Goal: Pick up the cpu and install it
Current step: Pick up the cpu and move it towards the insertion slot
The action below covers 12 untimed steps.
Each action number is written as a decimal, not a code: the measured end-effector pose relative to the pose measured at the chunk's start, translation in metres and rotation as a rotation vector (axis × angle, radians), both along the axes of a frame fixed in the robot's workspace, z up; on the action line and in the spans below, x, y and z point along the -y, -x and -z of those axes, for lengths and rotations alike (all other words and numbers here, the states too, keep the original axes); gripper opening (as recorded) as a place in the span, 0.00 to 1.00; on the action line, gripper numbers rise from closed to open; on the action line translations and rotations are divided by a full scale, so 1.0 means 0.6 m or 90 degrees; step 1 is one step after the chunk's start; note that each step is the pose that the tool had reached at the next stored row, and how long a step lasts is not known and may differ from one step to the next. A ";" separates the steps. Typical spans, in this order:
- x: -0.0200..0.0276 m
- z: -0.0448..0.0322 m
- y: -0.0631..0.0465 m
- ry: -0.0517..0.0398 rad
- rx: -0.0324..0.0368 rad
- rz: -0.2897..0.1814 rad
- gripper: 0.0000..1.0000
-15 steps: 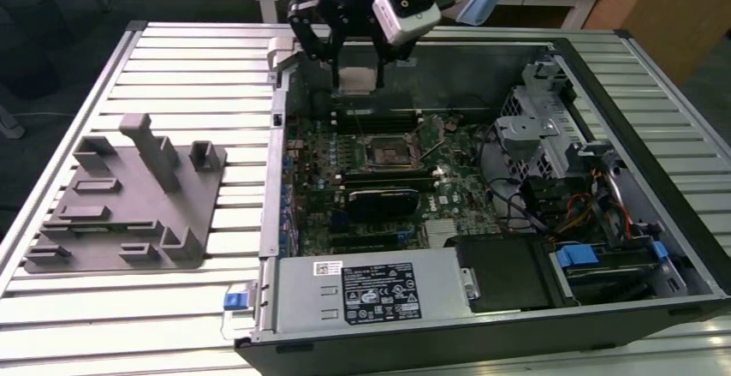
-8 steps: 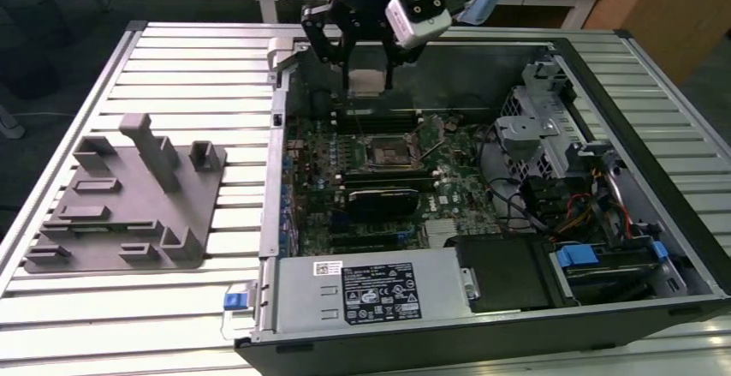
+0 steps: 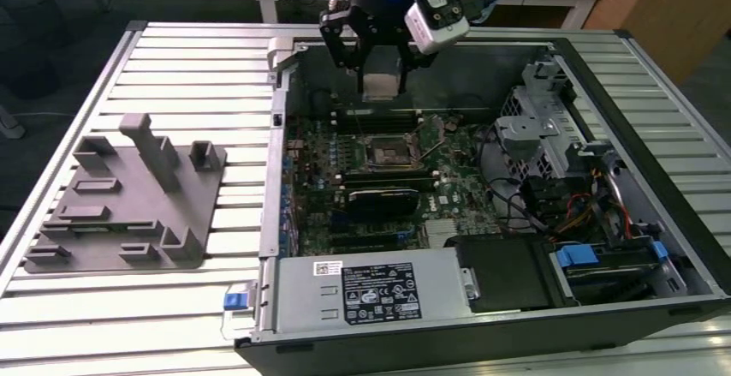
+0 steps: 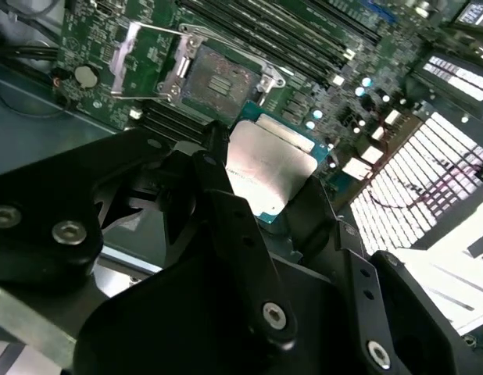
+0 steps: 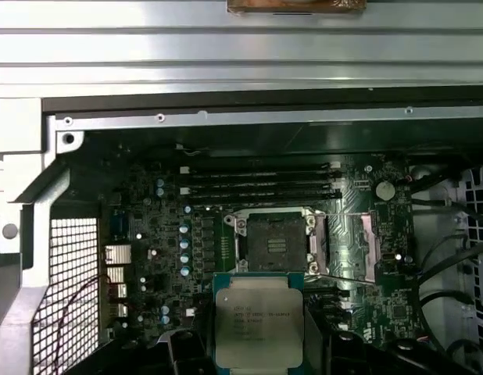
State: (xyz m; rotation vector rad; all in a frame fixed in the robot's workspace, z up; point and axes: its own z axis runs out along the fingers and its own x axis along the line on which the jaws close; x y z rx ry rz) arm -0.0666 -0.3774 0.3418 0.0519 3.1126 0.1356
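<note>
My gripper (image 3: 383, 80) hangs over the back of the open computer case, shut on the cpu (image 3: 382, 85). In both wrist views the cpu (image 4: 269, 168) (image 5: 259, 328) is a flat square chip with a silvery top plate and a pale green rim, clamped by its edges between the black fingers (image 4: 226, 226). The motherboard socket (image 3: 385, 151) (image 5: 274, 242) (image 4: 218, 82) lies below and ahead of the chip, apart from it. Its cavity is bare and its metal load plate (image 5: 374, 250) (image 4: 144, 58) is folded open to one side.
Memory slots (image 5: 257, 183) run just beyond the socket. The case wall (image 3: 277, 136) stands on the exterior view's left, and a drive cage with cables (image 3: 560, 179) on its right. A power supply (image 3: 365, 290) sits at the front. A grey fixture block (image 3: 126, 200) rests on the slatted table.
</note>
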 end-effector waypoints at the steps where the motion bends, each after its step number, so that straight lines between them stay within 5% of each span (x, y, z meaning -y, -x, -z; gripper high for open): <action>1: -0.0004 0.002 -0.004 0.0006 -0.0001 0.000 0.54; 12: -0.0018 0.019 -0.026 0.0076 -0.0003 0.000 0.54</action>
